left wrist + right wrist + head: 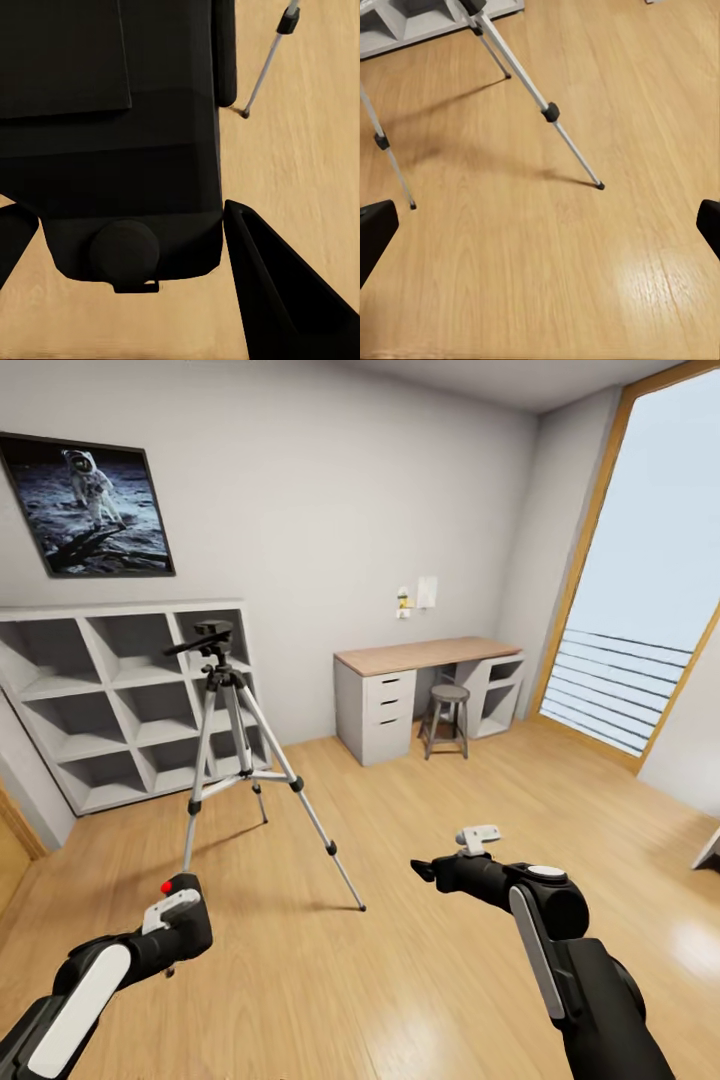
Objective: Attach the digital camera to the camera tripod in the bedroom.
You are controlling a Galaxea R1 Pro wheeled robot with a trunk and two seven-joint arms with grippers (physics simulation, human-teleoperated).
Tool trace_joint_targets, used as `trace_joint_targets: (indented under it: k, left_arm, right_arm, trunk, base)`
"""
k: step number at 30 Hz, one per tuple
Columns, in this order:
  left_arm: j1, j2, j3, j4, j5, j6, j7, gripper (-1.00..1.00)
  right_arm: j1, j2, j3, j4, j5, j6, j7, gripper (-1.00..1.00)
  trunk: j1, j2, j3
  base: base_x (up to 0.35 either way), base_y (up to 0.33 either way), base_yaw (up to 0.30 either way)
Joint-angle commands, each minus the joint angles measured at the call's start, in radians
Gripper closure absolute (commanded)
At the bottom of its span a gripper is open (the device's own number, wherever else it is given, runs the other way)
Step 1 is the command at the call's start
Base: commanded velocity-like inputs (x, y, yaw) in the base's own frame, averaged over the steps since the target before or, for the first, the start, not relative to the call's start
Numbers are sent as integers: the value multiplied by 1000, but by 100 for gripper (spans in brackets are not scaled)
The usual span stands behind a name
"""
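While both arms reach forward low over the light wood floor (420,1000), the left gripper (127,225) is clamped around the digital camera (112,150), whose black body sits between its fingers (285,292) in the left wrist view. The right gripper (540,225) hangs free with its fingers spread wide, nothing between them. Just beyond, the camera tripod (235,760) stands upright on spread silver legs, its black pan head bare. Behind it are white cube shelves (110,700); farther right, a desk (425,685) and a stool (447,718) stand against the bedroom wall.
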Motion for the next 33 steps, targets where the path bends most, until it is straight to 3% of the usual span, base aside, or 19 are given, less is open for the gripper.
trace_joint_targets:
  k: [1, 9, 20, 33]
  left_arm:
    - [1, 0, 5, 6, 9, 0, 6, 100]
    - [3, -2, 10, 12, 3, -1, 7, 100]
    - [3, -2, 9, 12, 2, -1, 7, 100]
    - [3, -1, 14, 13, 8, -1, 6, 100]
  right_arm:
    - [-1, -1, 1, -1, -2, 11, 0, -100]
    - [0, 0, 7, -1, -2, 13, 0, -100]
    - [0, 0, 8, -1, -2, 11, 0, -100]
    - [0, 1, 13, -1, -2, 8, 0, -100]
  trunk:
    - [0, -1, -1]
    - [0, -1, -1]
    - [0, -1, -1]
    - [0, -1, -1]
  base:
    - [0, 0, 275]
    - [131, 0, 215]
    - [311, 21, 25]
    - [226, 222, 1]
